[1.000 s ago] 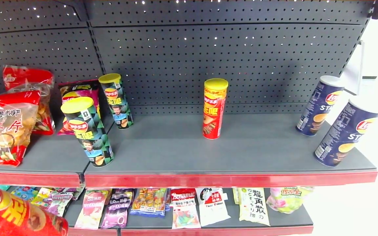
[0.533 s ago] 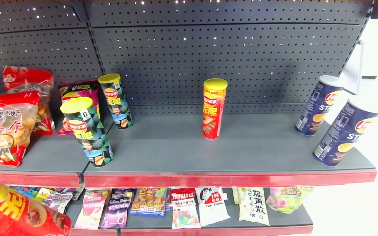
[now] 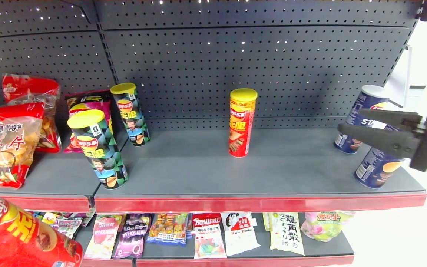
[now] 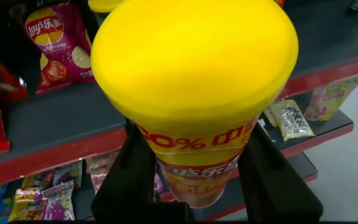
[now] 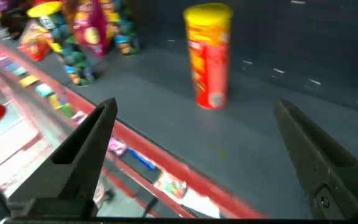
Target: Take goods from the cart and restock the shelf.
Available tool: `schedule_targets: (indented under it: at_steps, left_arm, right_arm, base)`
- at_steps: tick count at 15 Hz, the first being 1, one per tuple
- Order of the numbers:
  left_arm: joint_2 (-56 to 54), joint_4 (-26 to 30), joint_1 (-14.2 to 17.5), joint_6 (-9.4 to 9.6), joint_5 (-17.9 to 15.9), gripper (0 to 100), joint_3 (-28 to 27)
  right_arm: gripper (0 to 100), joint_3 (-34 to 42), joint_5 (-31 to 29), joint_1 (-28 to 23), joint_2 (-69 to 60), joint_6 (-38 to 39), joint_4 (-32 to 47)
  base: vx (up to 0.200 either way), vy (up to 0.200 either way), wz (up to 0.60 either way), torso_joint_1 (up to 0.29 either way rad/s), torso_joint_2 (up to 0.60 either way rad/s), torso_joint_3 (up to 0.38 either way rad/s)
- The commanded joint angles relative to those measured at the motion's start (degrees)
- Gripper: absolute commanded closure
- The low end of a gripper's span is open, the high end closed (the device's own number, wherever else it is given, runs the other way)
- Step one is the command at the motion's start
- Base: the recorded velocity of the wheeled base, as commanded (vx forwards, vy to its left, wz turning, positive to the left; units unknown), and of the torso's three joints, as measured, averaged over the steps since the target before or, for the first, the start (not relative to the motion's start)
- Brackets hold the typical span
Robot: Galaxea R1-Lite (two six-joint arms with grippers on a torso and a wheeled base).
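Observation:
A red chips can with a yellow lid (image 3: 20, 237) sits low at the left, below the shelf's front edge, and my left gripper (image 4: 197, 186) is shut on it. Its lid (image 4: 194, 62) is close to the wrist camera, with a dark finger (image 4: 132, 174) on either side of the can's body. A matching red can (image 3: 241, 122) (image 5: 209, 56) stands upright mid-shelf. My right gripper (image 3: 350, 120) (image 5: 194, 107) hovers open and holds nothing at the shelf's right end, in front of two blue cans (image 3: 374, 167).
On the grey shelf (image 3: 198, 167), two green-and-black cans (image 3: 98, 148) stand left of centre, and snack bags (image 3: 11, 144) lie at the far left. Bare shelf lies on both sides of the standing red can. The lower shelf holds several small packets (image 3: 209, 233).
My right gripper has come into the head view from the right, now in front of the blue cans. The red can in my left gripper has shifted slightly.

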Motion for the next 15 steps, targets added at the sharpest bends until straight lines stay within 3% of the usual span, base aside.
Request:
schedule_targets:
  at_steps: [1,5,15]
  left_arm:
    - [0.28,-0.07,-0.03,0.03,-0.32,100,-0.54]
    - [0.37,0.10,-0.12,0.03,-1.02,100,-0.45]
    - [0.63,0.10,-0.03,0.03,-0.59,100,-0.98]
  right_arm:
    - [0,-7.19,5.40,2.36,18.39,-0.53,-5.33]
    - [0,-13.26,5.40,2.72,30.25,-6.25,-10.60]
    - [0,-27.23,2.32,6.05,43.08,-6.07,-10.60]
  base:
    - [0.000,0.000,0.00,0.000,0.00,0.000]
    - [0.000,0.000,0.00,0.000,0.00,0.000]
    - [0.000,0.000,0.00,0.000,0.00,0.000]
